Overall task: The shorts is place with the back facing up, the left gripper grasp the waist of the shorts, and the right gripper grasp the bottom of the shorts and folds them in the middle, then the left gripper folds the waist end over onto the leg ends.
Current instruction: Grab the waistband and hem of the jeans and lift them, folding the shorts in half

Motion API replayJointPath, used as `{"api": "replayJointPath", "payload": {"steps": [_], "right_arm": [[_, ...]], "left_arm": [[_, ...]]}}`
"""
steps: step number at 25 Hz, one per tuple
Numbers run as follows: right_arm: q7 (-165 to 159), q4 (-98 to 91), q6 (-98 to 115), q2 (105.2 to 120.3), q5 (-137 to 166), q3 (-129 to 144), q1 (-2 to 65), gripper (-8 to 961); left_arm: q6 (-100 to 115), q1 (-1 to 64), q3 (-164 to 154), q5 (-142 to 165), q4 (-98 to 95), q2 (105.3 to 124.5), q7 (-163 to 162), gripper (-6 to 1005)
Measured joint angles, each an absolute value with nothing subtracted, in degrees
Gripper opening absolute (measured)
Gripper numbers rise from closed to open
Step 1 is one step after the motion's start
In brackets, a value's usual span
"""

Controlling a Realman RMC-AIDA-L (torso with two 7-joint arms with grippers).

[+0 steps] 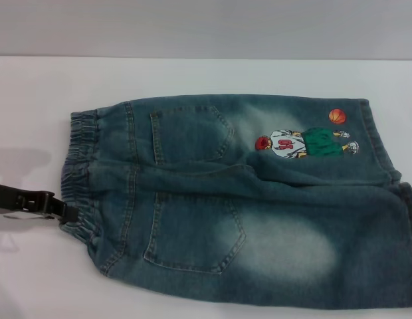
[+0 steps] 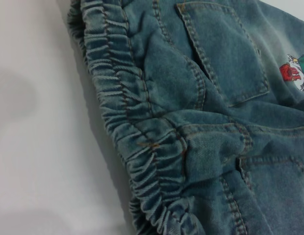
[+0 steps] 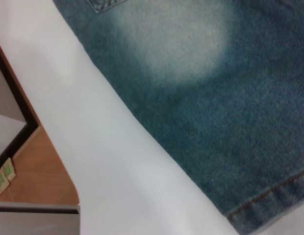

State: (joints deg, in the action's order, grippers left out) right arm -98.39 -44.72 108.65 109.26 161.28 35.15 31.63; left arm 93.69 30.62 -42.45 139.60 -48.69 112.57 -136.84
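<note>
The left gripper (image 1: 68, 214) comes in from the nine o'clock edge of the head view, a slim black claw whose tip touches the gathered band at the near corner of the waist of the shorts (image 1: 83, 174). Whether its fingers are parted or pinched on the cloth cannot be told from here. The right gripper does not show in any view.

The shorts (image 1: 246, 199) lie flat and back-up on the white table (image 1: 193, 76), filling the middle of the head view, waist toward nine o'clock and the bottom of the shorts (image 1: 385, 179) toward three o'clock, where the near leg runs off the edge. The far leg carries the cartoon player print (image 1: 306, 143) with the orange ball (image 1: 337, 115) just beside it toward one o'clock. Two back pockets sit between waist and print, the far pocket (image 1: 191, 133) at about eleven o'clock from centre and the near pocket (image 1: 195, 232) at about seven. A soft crease runs along the middle seam between the legs.

The left wrist view shows the puckered elastic band (image 2: 127, 112) close up, with the pocket stitching beside it. The right wrist view shows a faded leg panel and its stitched hem (image 3: 269, 196) lying on the table, whose edge gives way to a wooden floor (image 3: 39, 171) beyond.
</note>
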Motion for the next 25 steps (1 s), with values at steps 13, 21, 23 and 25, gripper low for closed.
{"api": "replayJointPath", "payload": {"steps": [13, 21, 23, 25], "right_arm": [[-98.8, -44.7, 107.9, 109.63, 161.0, 35.9, 32.1, 481], [-98.9, -44.7, 107.2, 110.38, 161.0, 35.9, 32.8, 481], [-99.0, -44.7, 107.2, 110.52, 161.1, 35.9, 33.0, 481], [-99.0, -44.8, 107.1, 110.61, 161.1, 35.9, 33.1, 481]], "left_arm": [[93.6, 30.7, -42.4, 139.6, -48.7, 112.69, -136.8, 29], [93.5, 30.7, -42.4, 139.6, -48.6, 112.82, -136.7, 29], [93.4, 30.7, -42.4, 139.6, -48.6, 112.84, -136.7, 29], [93.4, 30.7, -42.4, 139.6, -48.6, 112.84, -136.7, 29]]}}
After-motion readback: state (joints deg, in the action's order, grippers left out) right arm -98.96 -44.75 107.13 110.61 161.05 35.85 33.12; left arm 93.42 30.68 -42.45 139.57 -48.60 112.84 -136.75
